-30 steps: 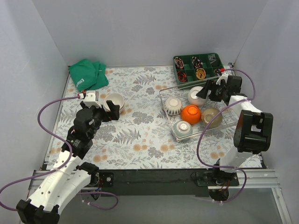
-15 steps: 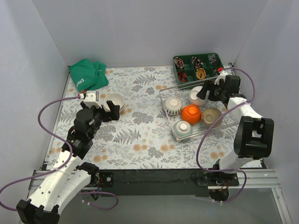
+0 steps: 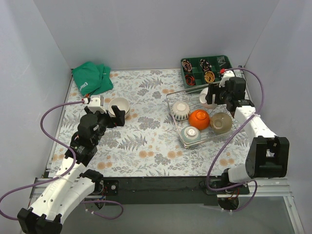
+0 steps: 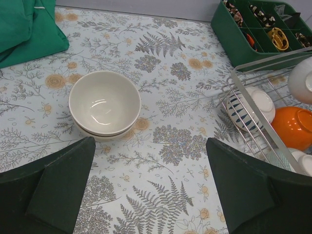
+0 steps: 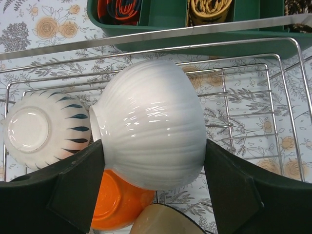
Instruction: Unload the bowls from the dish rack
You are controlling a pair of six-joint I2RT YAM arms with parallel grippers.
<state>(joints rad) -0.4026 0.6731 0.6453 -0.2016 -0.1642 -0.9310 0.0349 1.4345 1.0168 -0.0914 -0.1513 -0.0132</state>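
Your right fingers (image 5: 78, 190) are closed on the white bowl (image 5: 151, 122), one on each side of its ribbed belly, with the bowl tipped on its side and its foot towards the striped bowl (image 5: 34, 129). It hangs over the far end of the rack (image 5: 146, 35), which sits by the desk's right edge, just in front of the green tray (image 3: 204, 68). I cannot tell whether it is free of the wires yet. The step is the lift-out, so raise it straight up until it is plainly above the rack's top rail before you swing left. The orange bowl (image 5: 122, 204) lies just under it and the striped one is very close, so a sideways move now would likely knock them. The glaze looks slick and the grip sits on a curve, so keep the squeeze steady and move slowly; a jerk could let it roll out. Carry it to the open desk left of the rack and level it before you set it down. Your left fingers (image 4: 58, 190) are spread wide and hold nothing, above the desk near the stack (image 4: 105, 105) of bowls by the left edge. Leave them there, out of the right arm's path.
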